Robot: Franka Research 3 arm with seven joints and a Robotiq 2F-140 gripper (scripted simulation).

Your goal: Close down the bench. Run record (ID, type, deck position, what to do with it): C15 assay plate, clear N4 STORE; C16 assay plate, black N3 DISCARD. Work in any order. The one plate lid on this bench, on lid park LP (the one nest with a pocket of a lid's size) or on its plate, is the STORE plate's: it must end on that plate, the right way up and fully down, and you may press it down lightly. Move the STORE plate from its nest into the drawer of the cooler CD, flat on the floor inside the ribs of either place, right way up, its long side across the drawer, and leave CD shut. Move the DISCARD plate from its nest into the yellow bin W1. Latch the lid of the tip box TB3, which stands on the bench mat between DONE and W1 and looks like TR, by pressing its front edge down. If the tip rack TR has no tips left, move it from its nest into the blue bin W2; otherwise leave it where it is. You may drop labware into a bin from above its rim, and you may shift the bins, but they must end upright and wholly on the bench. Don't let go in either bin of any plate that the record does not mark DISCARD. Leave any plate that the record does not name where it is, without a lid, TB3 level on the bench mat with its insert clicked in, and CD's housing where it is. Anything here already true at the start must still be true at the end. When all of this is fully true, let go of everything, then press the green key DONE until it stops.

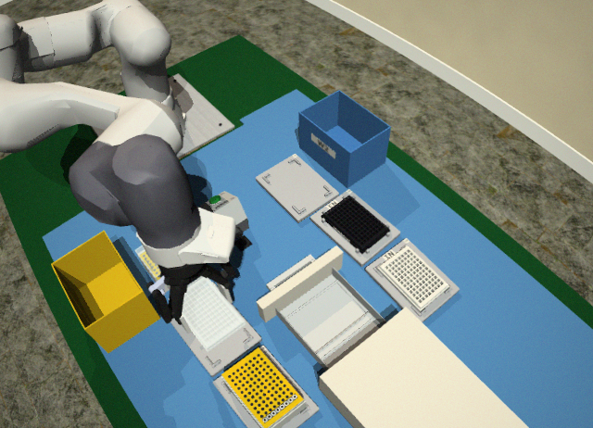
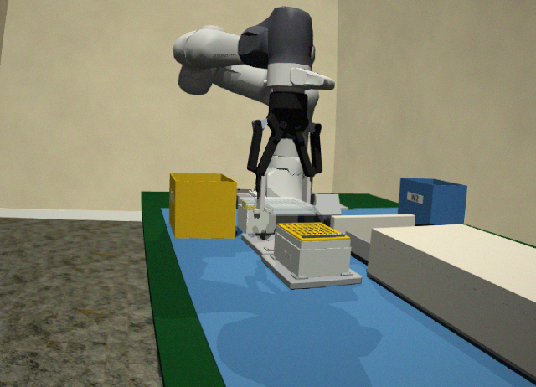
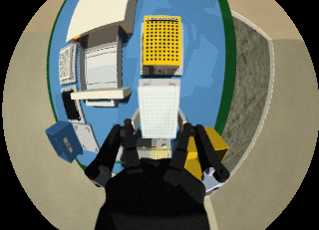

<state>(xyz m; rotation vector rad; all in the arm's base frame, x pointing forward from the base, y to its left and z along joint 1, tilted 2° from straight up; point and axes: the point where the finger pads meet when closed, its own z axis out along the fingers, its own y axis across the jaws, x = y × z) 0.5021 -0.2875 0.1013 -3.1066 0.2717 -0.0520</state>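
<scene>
My gripper (image 1: pixel 198 294) is shut on the pale, translucent plate lid (image 1: pixel 210 310). It holds the lid level, a little above its grey nest (image 1: pixel 224 346). The lid also shows in the exterior view (image 2: pixel 287 205) and in the wrist view (image 3: pixel 159 111). The black plate (image 1: pixel 355 222) and the clear plate (image 1: pixel 414 276) sit in their nests, without lids. The cooler's drawer (image 1: pixel 325 318) stands open and empty in front of its cream housing (image 1: pixel 416 380). The tip rack (image 1: pixel 262 387) has a yellow top and one row of tips at its front. The tip box (image 1: pixel 148 263) is mostly hidden under my wrist.
The yellow bin (image 1: pixel 103 289) stands close to the left of my gripper. The blue bin (image 1: pixel 342 136) stands at the back. An empty grey nest (image 1: pixel 296 186) lies before it. The green key (image 1: pixel 215 199) sits on its grey box behind my wrist.
</scene>
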